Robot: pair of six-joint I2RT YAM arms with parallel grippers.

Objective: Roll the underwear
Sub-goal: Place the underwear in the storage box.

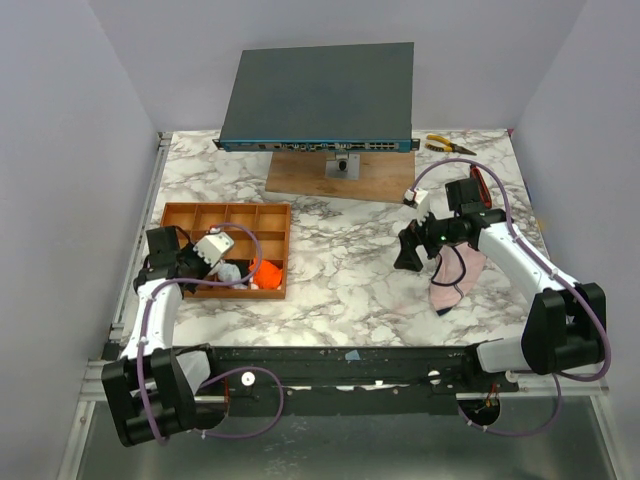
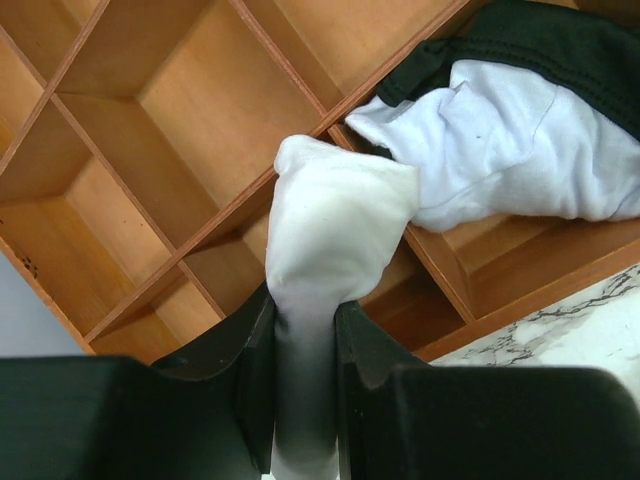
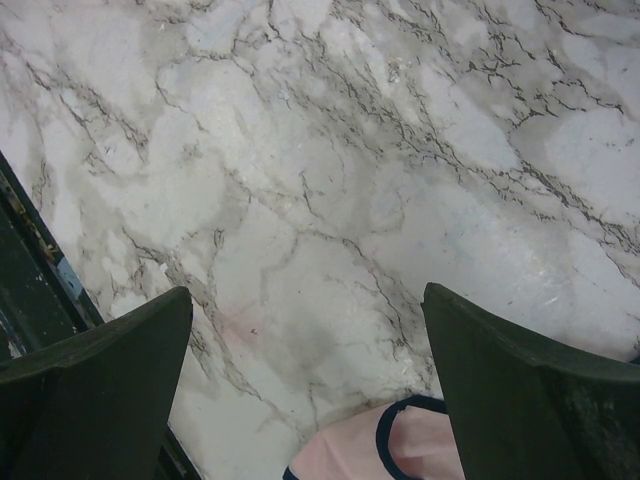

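Cloth sits between the fingers of your left gripper point(image 2: 303, 315). It is a cream white garment point(image 2: 335, 230), pinched in the narrow gap with the jaws almost closed on it. From the fingers it rises into the middle of the left wrist view, in front of a divider wall of the orange-brown tray point(image 2: 200, 110). I cannot tell if it touches that wall. At the upper right of this view a second white garment point(image 2: 500, 140) lies in a compartment, and a black garment point(image 2: 560, 40) lies against it at the top edge. In the top view an orange garment point(image 1: 268, 272) fills the lower right corner compartment of the tray, just right of your left gripper.

Your right gripper point(image 3: 307, 300) stands wide open and holds nothing. Between its two fingertips you see only bare marble. A pink garment point(image 3: 350, 450) with dark edging shows at the bottom edge of the right wrist view, below the gap and apart from both fingertips. In the top view it lies flat on the table, right of centre, partly under the right arm.

The marble table point(image 1: 340, 290) is white with grey veins. At the top of the frame a dark flat box point(image 1: 320, 95) stands over a wooden board point(image 1: 300, 180). Pliers point(image 1: 447, 146) with yellow handles lie to the right of it. Pale walls point(image 1: 60, 100) close the scene on three sides.
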